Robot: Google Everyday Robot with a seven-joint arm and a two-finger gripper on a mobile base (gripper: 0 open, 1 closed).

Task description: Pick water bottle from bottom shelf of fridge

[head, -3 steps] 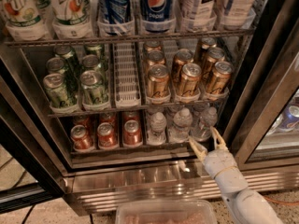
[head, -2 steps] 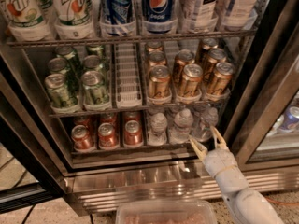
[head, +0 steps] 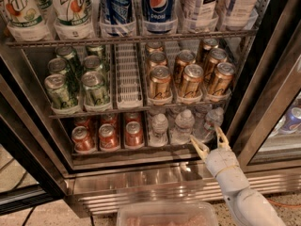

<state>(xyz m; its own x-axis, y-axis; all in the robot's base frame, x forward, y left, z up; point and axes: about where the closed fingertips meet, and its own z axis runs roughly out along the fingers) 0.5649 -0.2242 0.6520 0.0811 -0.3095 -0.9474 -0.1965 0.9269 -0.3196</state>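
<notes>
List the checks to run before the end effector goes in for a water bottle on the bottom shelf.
1. The fridge door open: ok.
2. The end effector open and empty: ok.
3. It sits in front of the bottom shelf, at its right end: ok.
4. Lined up near the rightmost water bottle: ok.
5. Closed around that bottle: not ok, it is outside the shelf.
6. That bottle standing upright: ok.
</notes>
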